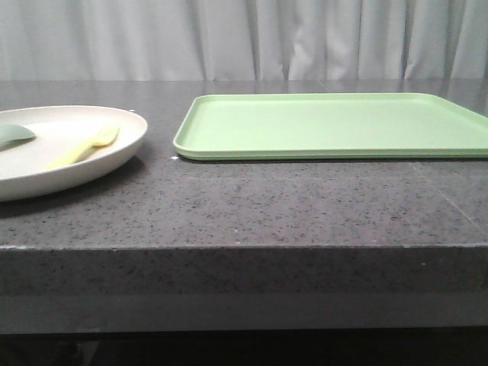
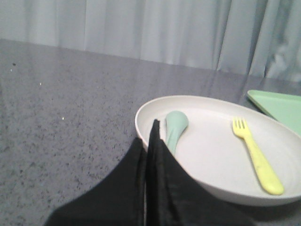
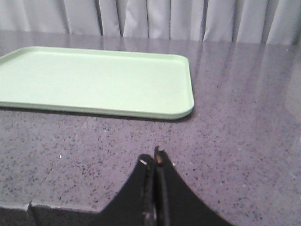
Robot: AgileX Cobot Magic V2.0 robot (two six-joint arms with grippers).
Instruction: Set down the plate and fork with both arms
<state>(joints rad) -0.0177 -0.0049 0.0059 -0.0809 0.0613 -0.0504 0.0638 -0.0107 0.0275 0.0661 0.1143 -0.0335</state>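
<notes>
1. I see left gripper (image 2: pixel 151 141) clenched, holding nothing, at the plate (image 2: pixel 211 188) near rim.
2. Right gripper (image 3: pixel 154 162) clenched, bare, over counter (image 1: pixel 252 198).
3. Fork (image 2: pixel 256 155) lies in plate beside green spoon (image 2: pixel 175 128).
4. Green tray (image 1: pixel 335 126) farther back, to the plate's right.

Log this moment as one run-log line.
fork on plate | tray bare | left hand shut | right hand shut

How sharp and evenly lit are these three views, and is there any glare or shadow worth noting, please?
Front view: even, soft light; the plate casts a faint shadow on the counter. Left wrist view: the shut left claw is blurred and dark, while the fork is fairly sharp. Right wrist view: pale curtain reflections sheen the counter beyond the tray; the shut right claw is soft.
</notes>
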